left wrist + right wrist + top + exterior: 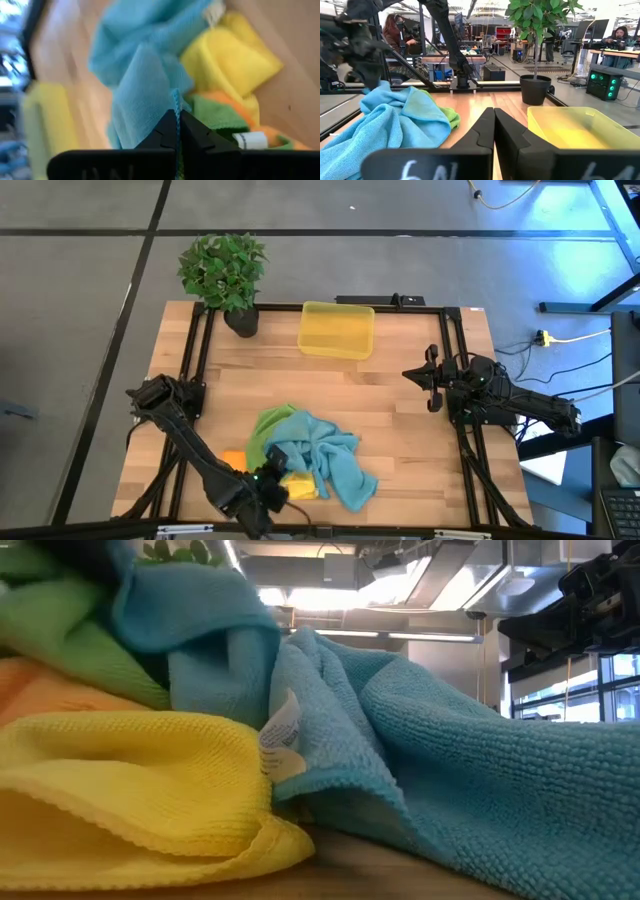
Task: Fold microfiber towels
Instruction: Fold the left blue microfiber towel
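Surface: pale wood planks, black frame rails along its edges. Lying on it: potted plant at the far left corner; translucent yellow bin at the far edge, centre; heap of microfiber towels, teal-blue, green, orange and yellow, near the front edge.

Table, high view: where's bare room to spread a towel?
Bare wood between the yellow bin and the towel pile, and right of the pile toward the right pincer. Crowded at the near edge, where the left pincer pinches the teal towel.
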Available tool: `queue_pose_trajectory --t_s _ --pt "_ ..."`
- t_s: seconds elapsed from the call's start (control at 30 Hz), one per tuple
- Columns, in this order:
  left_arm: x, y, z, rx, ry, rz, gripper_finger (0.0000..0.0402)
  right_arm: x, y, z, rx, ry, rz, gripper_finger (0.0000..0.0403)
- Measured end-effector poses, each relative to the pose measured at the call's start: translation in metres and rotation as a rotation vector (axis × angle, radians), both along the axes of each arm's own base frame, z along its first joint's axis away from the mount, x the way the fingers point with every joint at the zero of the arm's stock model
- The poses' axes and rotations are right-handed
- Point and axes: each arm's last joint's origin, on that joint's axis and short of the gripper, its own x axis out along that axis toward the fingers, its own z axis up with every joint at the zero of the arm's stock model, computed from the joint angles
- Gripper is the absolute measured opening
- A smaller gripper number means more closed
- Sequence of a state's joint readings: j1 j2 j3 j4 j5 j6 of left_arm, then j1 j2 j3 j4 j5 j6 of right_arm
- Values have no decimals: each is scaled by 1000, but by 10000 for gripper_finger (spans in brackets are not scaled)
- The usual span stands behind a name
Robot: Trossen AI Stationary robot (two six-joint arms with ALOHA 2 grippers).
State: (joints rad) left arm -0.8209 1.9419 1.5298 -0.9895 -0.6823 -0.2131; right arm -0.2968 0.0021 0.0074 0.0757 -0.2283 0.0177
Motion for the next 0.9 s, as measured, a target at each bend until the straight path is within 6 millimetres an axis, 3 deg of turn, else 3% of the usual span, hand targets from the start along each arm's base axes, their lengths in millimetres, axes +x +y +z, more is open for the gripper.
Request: queue_pose_trajectory --t_s 0.23,0.57,0.9 --pt "-4 4 -15 -84 12 113 23 0 0 0 0 0 0 10" --pt "2 3 -14 -118 -24 107 89 0 0 0 0 0 0 10" --pt "7 -2 -13 -135 -53 48 87 0 0 0 0 0 0 10"
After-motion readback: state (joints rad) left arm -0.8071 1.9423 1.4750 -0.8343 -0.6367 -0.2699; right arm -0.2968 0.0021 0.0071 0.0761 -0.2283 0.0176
